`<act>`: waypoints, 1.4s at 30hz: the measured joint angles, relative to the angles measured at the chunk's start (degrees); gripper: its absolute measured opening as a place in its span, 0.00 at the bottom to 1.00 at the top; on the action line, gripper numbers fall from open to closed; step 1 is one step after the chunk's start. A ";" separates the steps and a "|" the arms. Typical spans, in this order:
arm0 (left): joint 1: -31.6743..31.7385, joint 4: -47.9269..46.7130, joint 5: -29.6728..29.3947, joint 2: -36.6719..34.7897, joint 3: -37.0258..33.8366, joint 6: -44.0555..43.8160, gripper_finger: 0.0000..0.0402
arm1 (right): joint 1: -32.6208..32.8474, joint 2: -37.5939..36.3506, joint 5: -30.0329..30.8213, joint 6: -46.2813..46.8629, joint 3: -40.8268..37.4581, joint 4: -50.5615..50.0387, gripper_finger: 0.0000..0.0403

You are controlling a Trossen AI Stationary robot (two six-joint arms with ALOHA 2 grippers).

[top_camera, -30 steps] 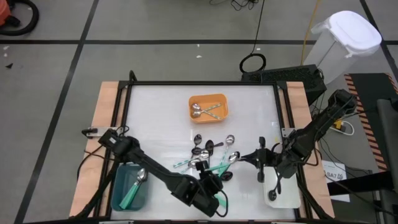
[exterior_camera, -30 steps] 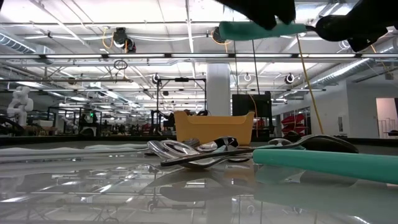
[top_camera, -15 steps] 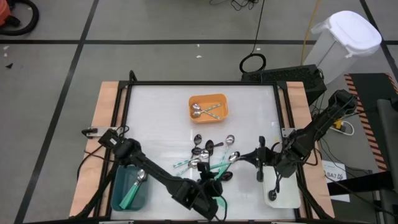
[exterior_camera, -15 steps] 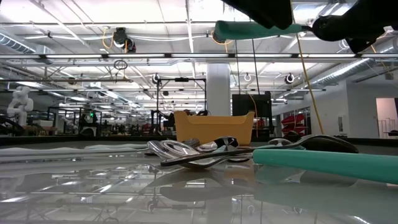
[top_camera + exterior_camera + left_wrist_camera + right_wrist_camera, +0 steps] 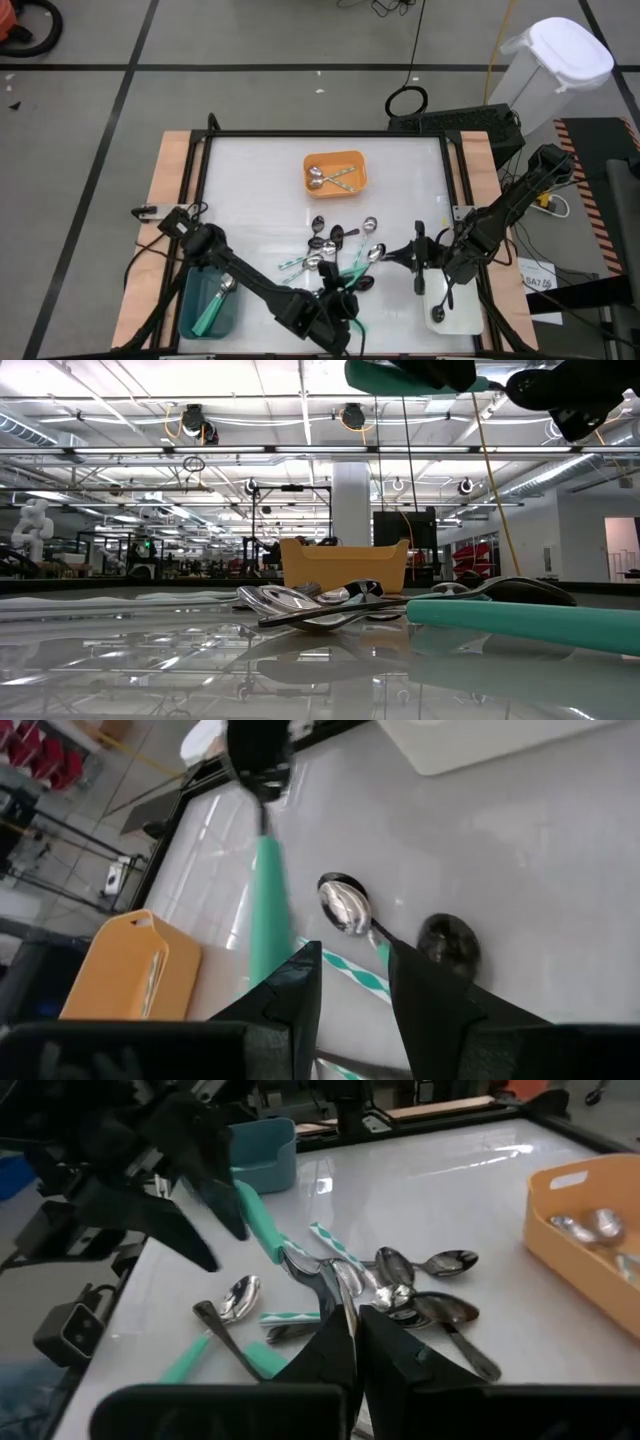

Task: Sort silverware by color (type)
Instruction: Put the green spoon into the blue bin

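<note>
Several spoons lie in a loose pile [image 5: 335,250] at mid-table, also seen from the right wrist [image 5: 380,1290]: silver, black and teal-handled ones. My left gripper [image 5: 335,298] is at the pile's near side, part open by a teal-handled spoon [image 5: 266,900] that my right gripper holds up in the air [image 5: 385,375]. My right gripper [image 5: 420,262] hovers shut on the spoon's bowl end to the right of the pile, by the white tray. Another teal handle [image 5: 520,622] lies flat on the table. My left gripper is open by the spoon's teal handle [image 5: 268,955], not holding it; the left finger [image 5: 300,990] hides the handle's end. The spoon sticks out forward past the fingers, its bowl [image 5: 260,765] at the far end. It is lifted clear of the table, roughly level.
The teal tray [image 5: 190,315] at the near left holds a teal-handled spoon. An orange tray [image 5: 360,165] toward the far edge holds silver spoons and a teal-handled one. The white tray [image 5: 465,320] at the near right holds a black spoon [image 5: 442,300]. The table's far left shows bare.
My left gripper has risen, while my right gripper carries the teal-handled spoon; the spoon stays roughly level. The pile has kept still; my right gripper has risen slightly.
</note>
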 joint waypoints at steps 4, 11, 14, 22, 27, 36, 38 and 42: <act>-0.03 0.04 0.07 -0.02 0.02 -0.10 0.30 | 0.02 0.02 -0.39 1.95 0.00 0.01 0.01; -0.31 0.04 -3.81 -0.02 0.02 1.21 0.30 | -0.01 0.02 0.44 2.45 0.02 1.49 0.01; -1.48 0.37 -7.68 -0.03 0.02 4.67 0.30 | -0.06 -0.01 1.20 3.36 0.04 1.23 0.01; -5.19 0.72 -18.69 -0.11 0.04 10.08 0.48 | -1.21 -0.01 1.16 3.41 0.04 1.24 0.01; -4.81 0.35 -19.66 -0.11 0.04 10.23 0.64 | -1.22 -0.01 1.09 3.47 0.04 1.26 0.01; -2.84 -0.13 -19.73 0.72 0.04 10.70 0.69 | -1.21 -0.01 1.05 4.50 0.04 1.93 0.01; -2.62 -1.05 -19.77 1.02 0.04 10.90 0.69 | -1.08 -0.01 1.05 4.55 0.04 2.31 0.01; -2.04 -2.71 -20.72 1.46 0.04 10.48 0.69 | -0.46 0.02 1.03 5.55 0.04 2.40 0.01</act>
